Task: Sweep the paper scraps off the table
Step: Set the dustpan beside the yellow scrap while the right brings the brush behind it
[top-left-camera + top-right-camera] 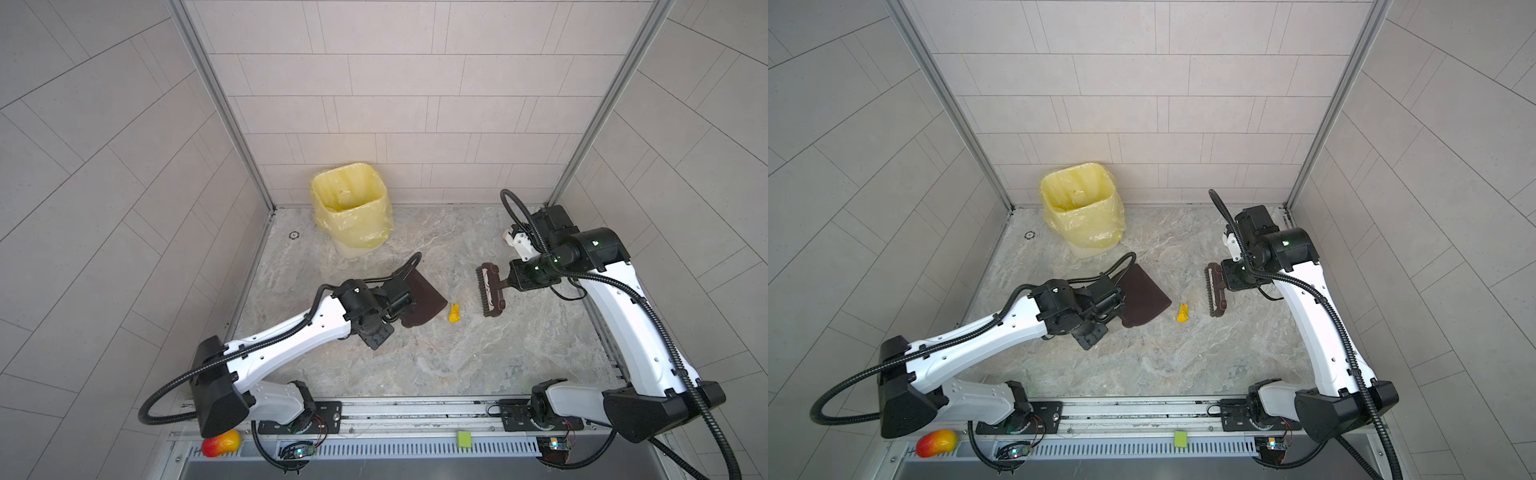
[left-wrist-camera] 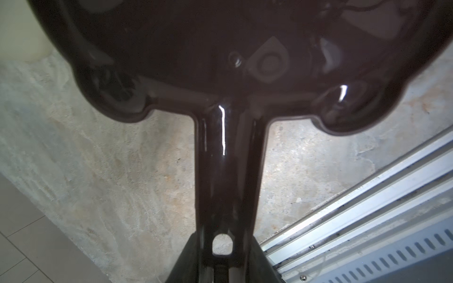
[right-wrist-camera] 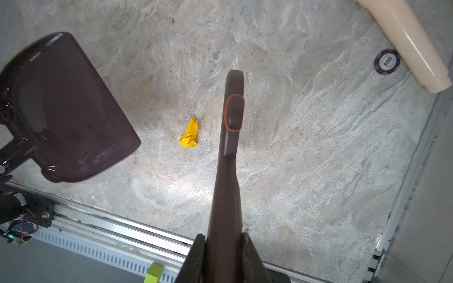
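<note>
One paper scrap (image 1: 454, 312) lies between brush (image 1: 490, 291) and dustpan (image 1: 424, 301).
My right claw (image 3: 224, 259) squeezes the brush; my left claw (image 2: 221, 267) squeezes the dustpan.

Bright even light, glare on dustpan (image 2: 221, 117)

The desk (image 1: 415, 365) has a stone-like, veined grey-beige face, matt and faintly rough. The dustpan (image 2: 171, 49) is dark brown plastic, smooth and highly glossy on its underside and handle. Its inner face looks smooth and glossy too in the right wrist view. The brush (image 3: 228, 171) is similar dark plastic, satin rather than shiny. The paper scrap (image 3: 189, 133) is crumpled matt yellow paper. The bin liner (image 1: 353, 216) is thin, crinkled, translucent yellow plastic film. The rails (image 3: 110, 224) are bare metal.
</note>
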Controlling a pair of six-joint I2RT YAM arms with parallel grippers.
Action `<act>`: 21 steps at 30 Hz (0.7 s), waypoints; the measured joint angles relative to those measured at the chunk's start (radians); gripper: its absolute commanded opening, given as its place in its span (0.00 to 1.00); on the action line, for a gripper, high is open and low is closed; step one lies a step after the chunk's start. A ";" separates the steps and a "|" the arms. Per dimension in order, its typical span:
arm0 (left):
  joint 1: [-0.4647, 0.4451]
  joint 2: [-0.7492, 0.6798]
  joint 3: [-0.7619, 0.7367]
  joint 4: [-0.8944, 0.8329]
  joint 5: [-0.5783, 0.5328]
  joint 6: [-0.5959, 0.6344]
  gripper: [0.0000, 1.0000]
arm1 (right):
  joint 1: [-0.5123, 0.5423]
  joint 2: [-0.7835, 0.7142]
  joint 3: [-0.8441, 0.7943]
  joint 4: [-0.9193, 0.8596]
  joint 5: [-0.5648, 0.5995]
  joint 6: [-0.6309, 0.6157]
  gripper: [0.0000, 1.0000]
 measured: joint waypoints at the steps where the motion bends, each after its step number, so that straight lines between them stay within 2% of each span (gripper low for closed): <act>1: -0.021 0.017 0.000 0.001 0.010 -0.007 0.00 | 0.016 0.011 0.005 -0.001 0.013 -0.006 0.00; 10: -0.120 0.087 -0.042 0.059 0.087 -0.053 0.00 | 0.106 0.105 0.017 0.005 0.079 -0.042 0.00; 21: -0.140 0.188 -0.098 0.138 0.128 -0.065 0.00 | 0.154 0.169 0.030 0.027 0.092 -0.058 0.00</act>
